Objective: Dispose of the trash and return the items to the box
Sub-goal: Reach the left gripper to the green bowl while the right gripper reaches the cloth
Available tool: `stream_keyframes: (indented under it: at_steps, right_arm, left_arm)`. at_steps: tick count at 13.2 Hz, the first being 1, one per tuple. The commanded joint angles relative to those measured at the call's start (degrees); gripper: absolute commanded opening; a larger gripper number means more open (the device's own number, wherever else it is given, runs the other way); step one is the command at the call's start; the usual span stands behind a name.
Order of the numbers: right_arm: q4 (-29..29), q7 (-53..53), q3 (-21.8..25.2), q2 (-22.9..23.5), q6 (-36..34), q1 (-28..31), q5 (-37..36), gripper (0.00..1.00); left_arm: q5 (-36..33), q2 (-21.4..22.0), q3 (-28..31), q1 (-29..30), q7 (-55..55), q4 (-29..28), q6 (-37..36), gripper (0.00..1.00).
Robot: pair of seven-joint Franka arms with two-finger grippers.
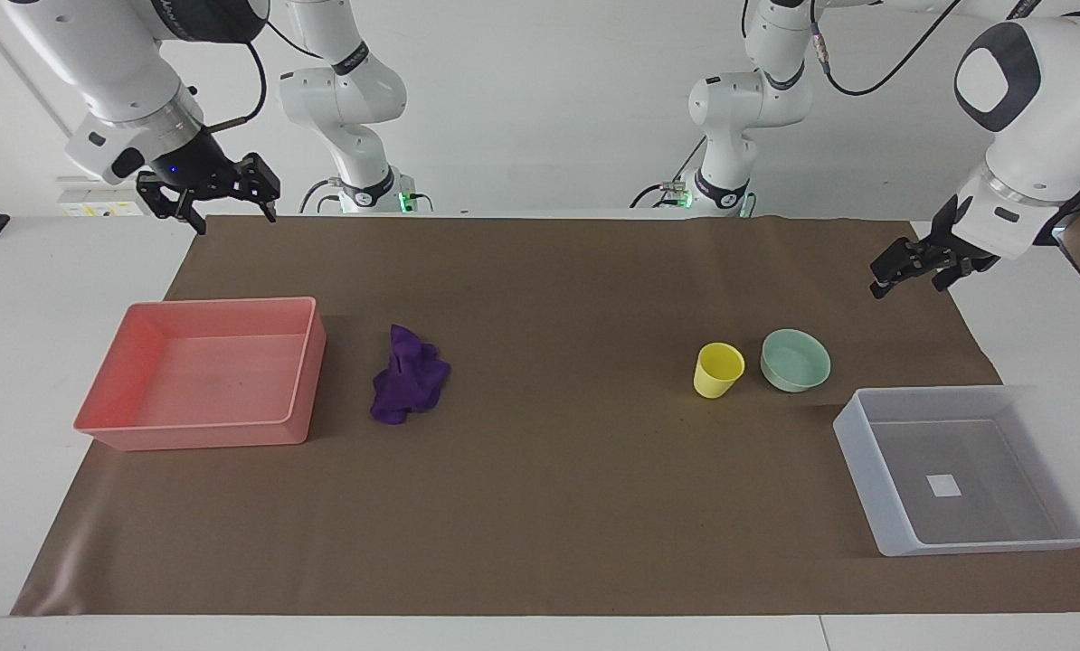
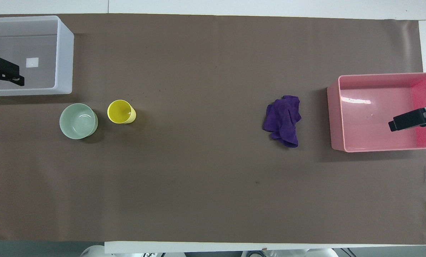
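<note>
The purple wad of trash (image 1: pixel 409 375) (image 2: pixel 283 120) lies on the brown mat beside the pink tray. The yellow cup (image 1: pixel 717 369) (image 2: pixel 121 111) stands upright next to the mint-green bowl (image 1: pixel 795 359) (image 2: pixel 78 120), toward the left arm's end. The translucent box (image 1: pixel 956 470) (image 2: pixel 64 57) with a white label is empty, farther from the robots than the bowl. My left gripper (image 1: pixel 911 287) (image 2: pixel 6 73) hangs open and empty in the air above the mat's corner. My right gripper (image 1: pixel 231 217) (image 2: pixel 409 120) hangs open and empty above the other corner.
An empty pink tray (image 1: pixel 300 362) (image 2: pixel 336 114) stands at the right arm's end of the mat. The brown mat (image 1: pixel 549 506) covers most of the white table.
</note>
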State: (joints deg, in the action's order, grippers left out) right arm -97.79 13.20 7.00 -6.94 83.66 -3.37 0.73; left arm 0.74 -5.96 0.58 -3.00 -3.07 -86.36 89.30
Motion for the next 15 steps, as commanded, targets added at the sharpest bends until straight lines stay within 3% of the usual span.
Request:
stream_keyframes:
  at_steps: [1,4,6,7,9,10,13,15]
  right_arm:
    - [-1.17,0.08,-0.23,-0.71,1.25,0.65,0.50,1.00]
    - [-3.71,-0.36,-0.32,-1.24,6.14,0.13,0.58,1.00]
    - [-3.98,-0.36,-0.40,1.64,7.83,-1.88,0.76,1.00]
    - [-4.07,-0.36,-0.32,3.32,9.93,-2.77,0.85,1.00]
    - [-4.51,-0.45,-0.40,6.66,14.14,-5.14,1.46,1.00]
    - [-5.47,-0.63,-0.40,8.50,17.56,-5.93,4.42,1.00]
    - [-9.33,-4.84,-0.32,12.81,28.11,-10.32,6.38,1.00]
    - [-12.84,-5.37,-0.32,15.28,35.75,-12.44,6.38,1.00]
  left_arm:
    - [-0.74,0.69,0.12,0.10,0.17,-0.12,0.44,1.00]
    - [-1.18,1.04,0.30,-0.51,2.44,-0.21,0.44,1.00]
    - [-1.18,1.56,0.21,0.10,2.62,-2.21,1.57,1.00]
    - [-1.18,3.92,0.38,0.19,2.63,-7.02,5.15,1.00]
    - [-1.18,10.68,0.56,1.76,0.97,-25.17,22.67,1.00]
    - [-1.09,11.67,0.56,2.12,0.18,-31.26,29.11,1.00]
    - [-1.09,6.68,0.47,2.57,0.17,-39.91,41.44,1.00]
    - [-1.09,5.88,0.47,2.56,0.17,-45.10,46.21,1.00]
